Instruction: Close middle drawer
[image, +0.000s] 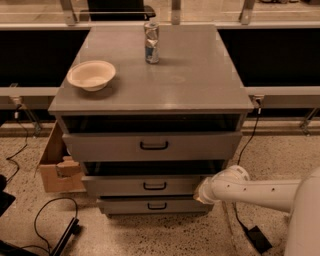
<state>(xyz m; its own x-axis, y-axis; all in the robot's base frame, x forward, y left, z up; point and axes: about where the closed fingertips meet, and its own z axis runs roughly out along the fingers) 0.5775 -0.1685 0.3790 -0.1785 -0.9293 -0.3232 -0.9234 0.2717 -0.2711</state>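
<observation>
The grey cabinet has three drawers. The middle drawer (142, 185), with a short flat front and a small black handle, stands out only slightly past the lowest drawer (152, 205). The uppermost drawer (150, 145) is pulled out, with a wider black handle. My white arm comes in from the right. Its gripper (200, 191) is at the right end of the middle drawer's front, touching or nearly touching it.
A cream bowl (91, 75) and a can (151, 41) stand on the cabinet top (185, 75). A cardboard box (57, 162) sits on the floor to the left. Black cables and a power brick (256, 238) lie on the speckled floor.
</observation>
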